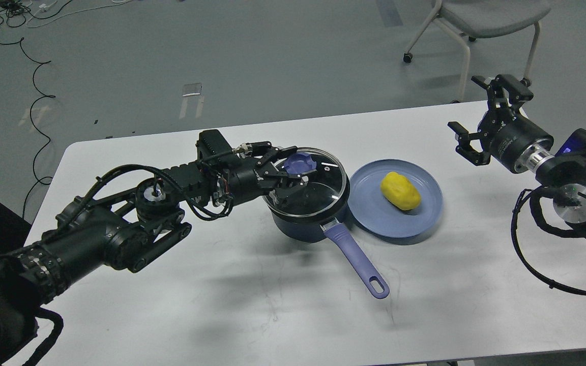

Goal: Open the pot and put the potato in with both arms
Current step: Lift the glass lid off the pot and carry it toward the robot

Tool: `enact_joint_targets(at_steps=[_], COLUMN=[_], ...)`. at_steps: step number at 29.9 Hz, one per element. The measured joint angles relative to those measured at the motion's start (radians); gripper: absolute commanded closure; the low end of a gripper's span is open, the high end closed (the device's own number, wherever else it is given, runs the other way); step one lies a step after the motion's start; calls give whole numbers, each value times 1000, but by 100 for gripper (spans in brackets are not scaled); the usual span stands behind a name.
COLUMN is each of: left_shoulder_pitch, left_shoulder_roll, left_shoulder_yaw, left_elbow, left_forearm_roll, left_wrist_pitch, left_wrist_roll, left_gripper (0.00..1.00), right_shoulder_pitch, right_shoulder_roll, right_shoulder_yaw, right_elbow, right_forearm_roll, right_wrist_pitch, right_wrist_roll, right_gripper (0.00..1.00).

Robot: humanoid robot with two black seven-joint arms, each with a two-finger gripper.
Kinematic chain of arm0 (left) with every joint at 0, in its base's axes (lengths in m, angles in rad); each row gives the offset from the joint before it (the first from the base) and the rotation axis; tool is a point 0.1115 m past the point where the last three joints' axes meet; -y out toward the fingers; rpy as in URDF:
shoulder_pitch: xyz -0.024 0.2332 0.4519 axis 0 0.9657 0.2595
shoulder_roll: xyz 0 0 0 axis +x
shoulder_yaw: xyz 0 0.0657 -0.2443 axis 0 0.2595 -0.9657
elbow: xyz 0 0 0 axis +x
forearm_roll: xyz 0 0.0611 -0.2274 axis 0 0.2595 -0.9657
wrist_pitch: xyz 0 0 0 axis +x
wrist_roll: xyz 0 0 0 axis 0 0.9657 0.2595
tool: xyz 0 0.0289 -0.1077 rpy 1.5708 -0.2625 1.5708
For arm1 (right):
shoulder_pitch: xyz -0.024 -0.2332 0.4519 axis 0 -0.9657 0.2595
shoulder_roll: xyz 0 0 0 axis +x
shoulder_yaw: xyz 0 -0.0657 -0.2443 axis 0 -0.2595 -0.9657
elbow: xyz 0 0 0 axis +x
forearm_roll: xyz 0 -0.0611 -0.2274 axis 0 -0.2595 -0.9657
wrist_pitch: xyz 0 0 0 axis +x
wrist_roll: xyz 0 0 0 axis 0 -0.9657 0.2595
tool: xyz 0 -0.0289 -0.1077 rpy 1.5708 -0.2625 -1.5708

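Note:
A dark blue pot (305,223) with a purple handle (356,259) stands mid-table. Its glass lid (323,188) has a purple knob (299,162). My left gripper (295,166) reaches in from the left and is shut on the knob, one finger behind it and one in front. The lid sits slightly raised and tilted on the pot. A yellow potato (400,190) lies on a blue plate (374,216) right of the pot. My right gripper (468,114) is open and empty, held above the table's far right, apart from the plate.
The white table (222,305) carries only the pot and the plate. A grey chair (486,20) stands behind the far right corner. Cables (33,91) lie on the floor at the far left.

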Motion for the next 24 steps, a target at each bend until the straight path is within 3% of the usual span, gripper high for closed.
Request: enact_joint_targets(at_steps=[7, 14, 24], left_shoulder_pitch=[-74, -56, 144], left_shoulder_roll=[49, 195, 383], left_shoulder_yaw=[3, 11, 87], left_elbow=[0, -6, -57], left_forearm_roll=[-88, -90, -89], left_wrist_pitch=[-1, 14, 211], left_wrist_roll=[-3, -3, -3], left_gripper=[54, 55, 55], right_shoulder_pitch=[4, 9, 23], right_shoulder_roll=[4, 9, 11], right_shoulder_yaw=[0, 0, 2], right_elbow=[1, 1, -20], right_forearm_roll=[0, 0, 0], right_wrist_pitch=[0, 0, -2], right_wrist_roll=[0, 0, 0], right_gripper=[0, 0, 0])
